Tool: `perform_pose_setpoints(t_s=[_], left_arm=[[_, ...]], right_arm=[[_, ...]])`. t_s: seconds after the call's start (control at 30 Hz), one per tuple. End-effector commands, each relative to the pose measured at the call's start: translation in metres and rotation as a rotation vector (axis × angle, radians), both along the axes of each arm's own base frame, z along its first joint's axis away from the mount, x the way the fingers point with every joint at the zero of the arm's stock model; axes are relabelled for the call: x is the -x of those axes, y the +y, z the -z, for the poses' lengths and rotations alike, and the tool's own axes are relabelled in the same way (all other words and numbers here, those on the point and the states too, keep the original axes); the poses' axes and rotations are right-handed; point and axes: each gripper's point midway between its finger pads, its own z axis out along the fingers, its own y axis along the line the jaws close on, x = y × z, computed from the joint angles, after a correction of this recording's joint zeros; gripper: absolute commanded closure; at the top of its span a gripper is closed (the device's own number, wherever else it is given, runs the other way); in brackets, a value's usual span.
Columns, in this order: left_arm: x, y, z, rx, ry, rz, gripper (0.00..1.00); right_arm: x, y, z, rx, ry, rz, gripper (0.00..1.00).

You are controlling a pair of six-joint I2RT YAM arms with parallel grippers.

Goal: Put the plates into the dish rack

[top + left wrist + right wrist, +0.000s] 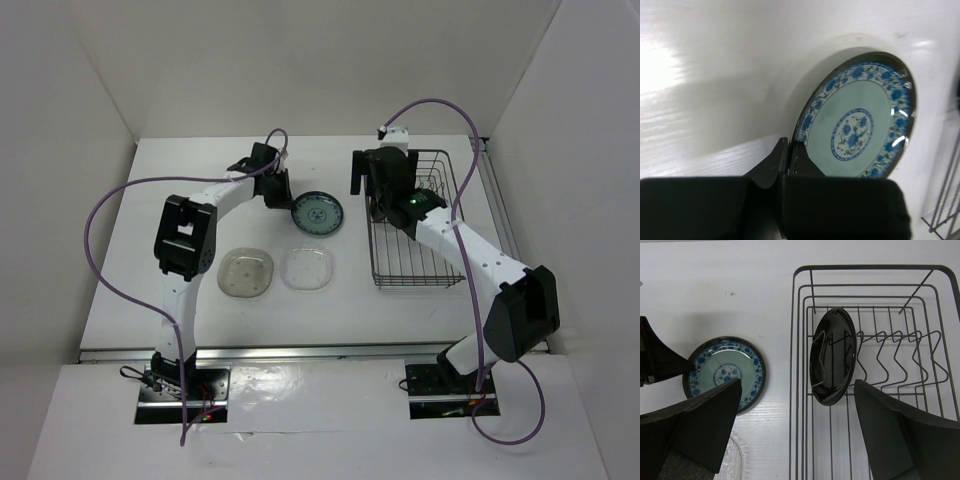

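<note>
Hidden from view
The right arm [450, 235] is blocking the black plate [832, 357] overhead; the left pincer [789, 147] is covering the near rim of the patterned plate [855, 125].

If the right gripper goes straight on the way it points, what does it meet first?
Most likely the black plate standing in the dish rack, or the rack's left rim wire beside it; depth is unclear.
</note>
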Motion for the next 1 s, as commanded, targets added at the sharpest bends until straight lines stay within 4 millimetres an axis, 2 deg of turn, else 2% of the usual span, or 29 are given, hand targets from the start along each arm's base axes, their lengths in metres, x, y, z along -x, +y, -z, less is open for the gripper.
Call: perform_pose_setpoints(t_s=[0.0,0.13,0.17,0.2,0.23,0.27,0.3,0.33,0.37,0.4,0.43,0.47,0.53,0.6,0.67,0.8,0.83,0.9,0.97], left_arm=[[0.005,0.011,0.023,-0.087,0.046,-0.020,1.00],[-0.001,0.019,0.000,-0.096,0.008,-0.044,1.00],[-0.008,0.023,-0.025,-0.070,-0.040,-0.055,1.00],[-0.008,0.024,-0.036,-0.047,-0.060,-0.053,1.00],[-0.008,0.031,-0.046,-0.024,-0.078,-0.061,1.00],[-0.010,0.028,-0.065,0.026,-0.114,-0.040,1.00],[-0.011,0.028,-0.084,0.047,-0.159,-0.013,1.00],[-0.009,0.026,-0.111,0.068,-0.210,0.006,1.00],[-0.011,0.035,-0.124,0.089,-0.230,-0.002,1.00],[-0.003,0.031,-0.136,0.137,-0.239,0.051,1.00],[-0.004,0.031,-0.150,0.160,-0.288,0.077,1.00],[0.004,0.034,-0.165,0.184,-0.319,0.097,1.00],[0.017,0.022,-0.186,0.247,-0.386,0.193,1.00],[0.031,0.022,-0.201,0.281,-0.436,0.235,1.00],[0.043,0.011,-0.213,0.351,-0.456,0.305,1.00],[0.055,0.000,-0.221,0.429,-0.465,0.388,1.00],[0.056,-0.002,-0.225,0.447,-0.470,0.397,1.00],[0.062,-0.004,-0.222,0.473,-0.463,0.411,1.00],[0.064,-0.006,-0.228,0.492,-0.489,0.429,1.00]], right_arm=[[0.002,0.001,-0.032,-0.051,-0.094,0.003,0.00],[0.003,0.003,-0.034,-0.054,-0.101,-0.014,0.00],[0.003,0.006,-0.032,-0.042,-0.102,-0.038,0.00],[0.007,0.019,-0.031,-0.062,-0.094,-0.121,0.00],[0.006,0.019,-0.039,-0.083,-0.122,-0.157,0.00],[0.009,0.023,-0.032,-0.076,-0.116,-0.214,0.00],[0.012,0.029,-0.036,-0.094,-0.129,-0.267,0.00],[0.016,0.042,-0.044,-0.136,-0.154,-0.353,0.00],[0.019,0.040,-0.052,-0.154,-0.178,-0.374,0.00],[0.023,0.045,-0.051,-0.166,-0.180,-0.410,0.00],[0.024,0.048,-0.055,-0.183,-0.191,-0.447,0.00],[0.023,0.046,-0.062,-0.191,-0.213,-0.452,0.00],[0.024,0.053,-0.064,-0.210,-0.223,-0.506,0.00],[0.015,0.054,-0.064,-0.239,-0.214,-0.525,0.00],[0.005,0.058,-0.060,-0.258,-0.187,-0.554,0.00],[-0.001,0.070,-0.049,-0.286,-0.151,-0.610,0.00],[-0.004,0.069,-0.052,-0.290,-0.161,-0.617,0.00],[-0.004,0.077,-0.039,-0.312,-0.119,-0.649,0.04],[-0.006,0.081,-0.040,-0.345,-0.112,-0.675,0.08]])
